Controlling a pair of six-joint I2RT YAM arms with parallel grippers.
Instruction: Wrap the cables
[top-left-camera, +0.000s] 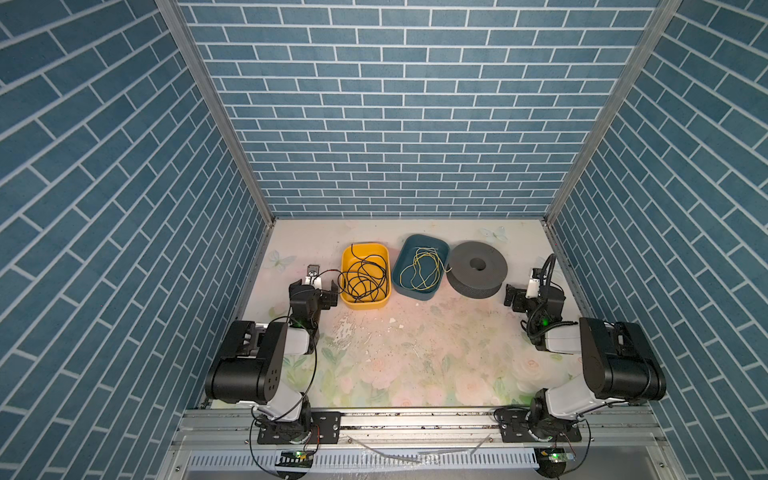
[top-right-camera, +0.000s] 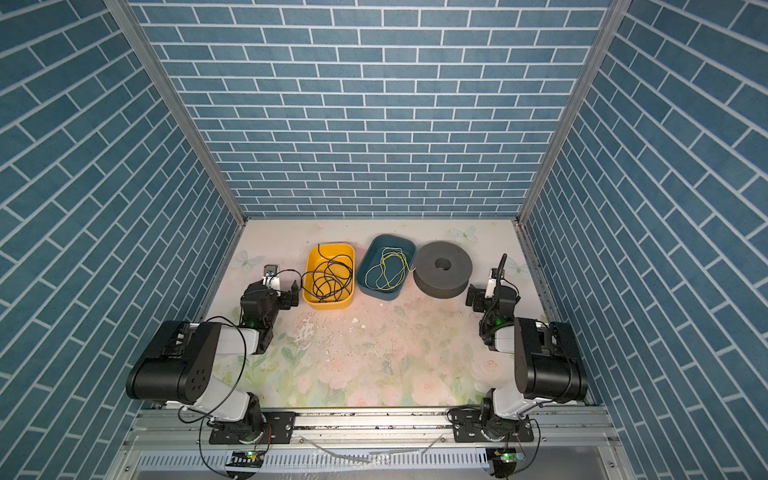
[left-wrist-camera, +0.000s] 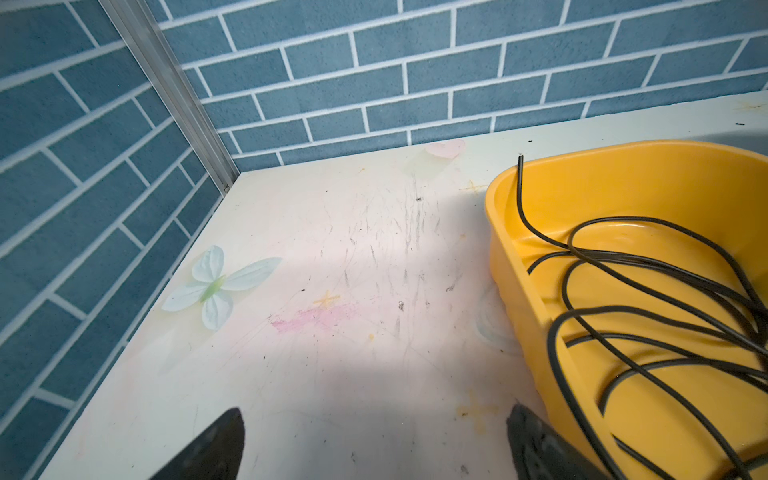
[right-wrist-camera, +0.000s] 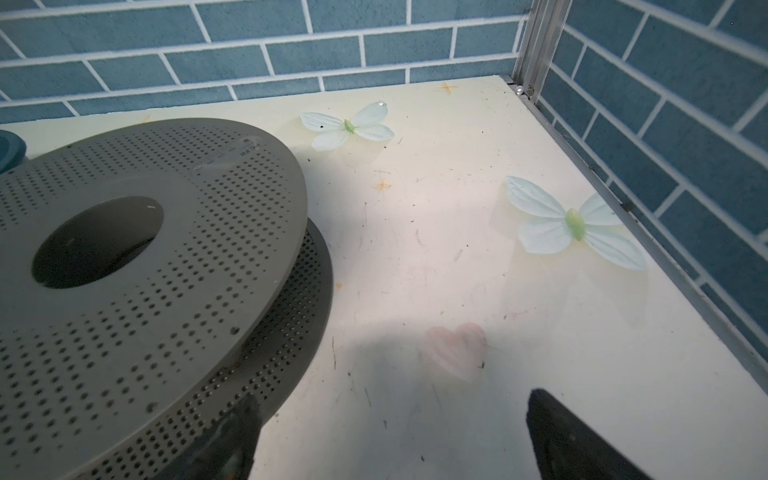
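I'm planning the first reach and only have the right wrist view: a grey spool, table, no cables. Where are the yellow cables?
Observer: The yellow cables lie in loose loops inside the teal bin, just left of the spool in both top views.
Operator: Is the left gripper anywhere near them?
Observer: No. The left gripper is open and holds nothing, at the left side of the yellow bin, which stands left of the teal one.
Operator: What is in that yellow bin?
Observer: A tangle of black wires, with no yellow strand among them.
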